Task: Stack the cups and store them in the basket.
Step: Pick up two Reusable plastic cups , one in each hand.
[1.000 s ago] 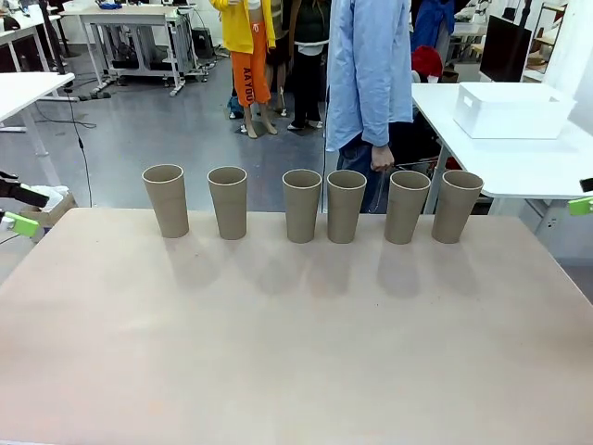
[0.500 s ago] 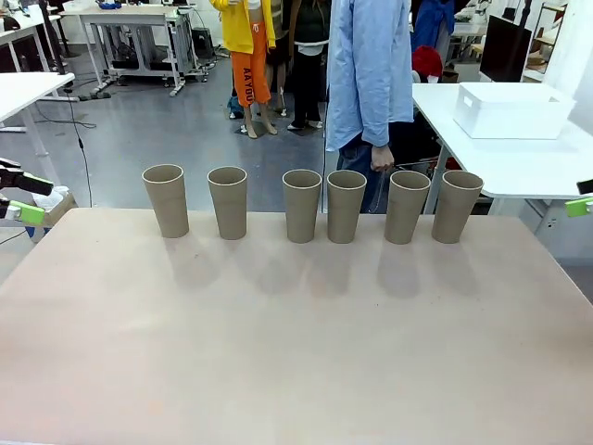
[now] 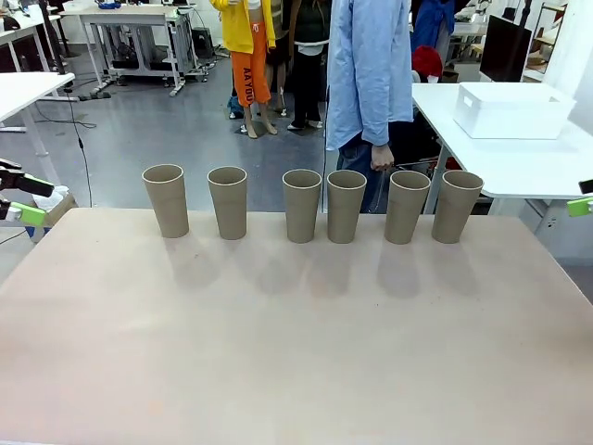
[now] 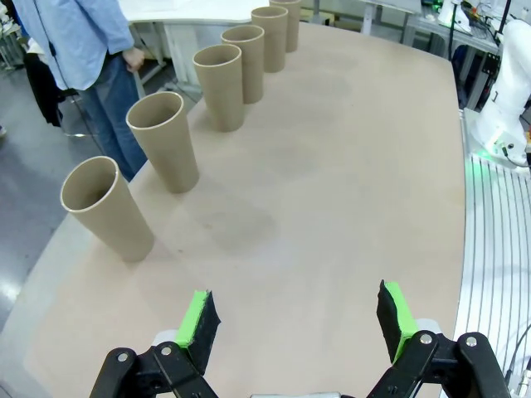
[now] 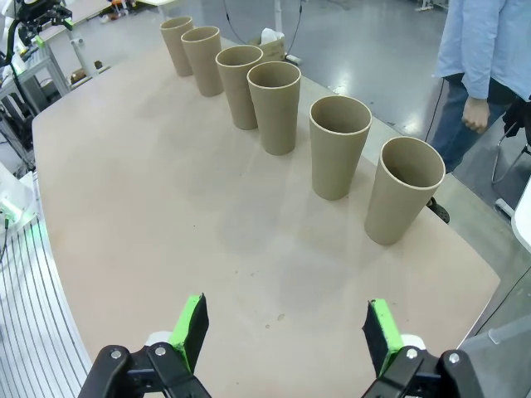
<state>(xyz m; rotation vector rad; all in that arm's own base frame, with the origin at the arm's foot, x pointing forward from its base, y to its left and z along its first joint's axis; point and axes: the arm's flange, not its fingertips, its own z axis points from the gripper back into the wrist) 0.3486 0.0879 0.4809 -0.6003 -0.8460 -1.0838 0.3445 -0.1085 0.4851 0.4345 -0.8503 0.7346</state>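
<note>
Six plain tan cups (image 3: pixel 302 206) upright in a row at far edge of table (image 3: pixel 278 352), white basket (image 3: pixel 512 111) on neighbouring table (image 3: pixel 519 162), left gripper (image 4: pixel 296 319) and right gripper (image 5: pixel 284 330) jaws spread, empty

At the front view's left edge the left gripper (image 3: pixel 28 197) half cut off, right gripper (image 3: pixel 585 196) nearly all past the right edge, farthest cup (image 4: pixel 287 21) clipped at the left wrist view's top

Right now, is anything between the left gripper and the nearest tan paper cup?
Nothing visible. In the left wrist view, bare beige tabletop lies between the open left gripper and the nearest tall tan paper cup, which stands upright and apart from its neighbour.
</note>
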